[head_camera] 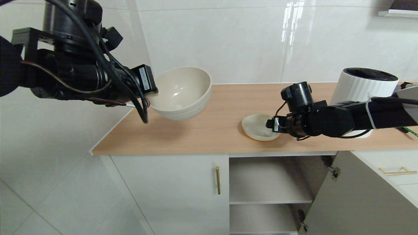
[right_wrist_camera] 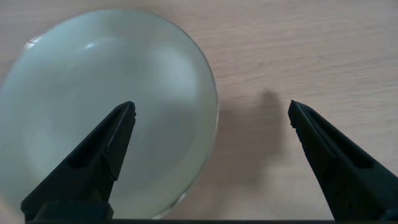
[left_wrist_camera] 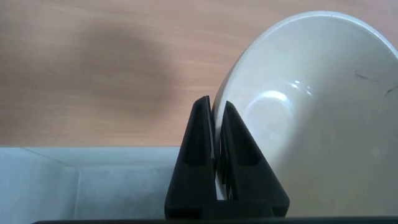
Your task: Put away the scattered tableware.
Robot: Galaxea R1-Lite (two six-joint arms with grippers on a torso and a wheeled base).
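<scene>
Cream bowl clamped in left gripper; right gripper wide over pale dish.

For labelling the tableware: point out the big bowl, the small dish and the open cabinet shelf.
big bowl (head_camera: pixel 183 89), head view, its inner wall.
small dish (head_camera: pixel 255 127), head view, its inside floor.
open cabinet shelf (head_camera: pixel 267 186), head view, the upper board's top face.
</scene>
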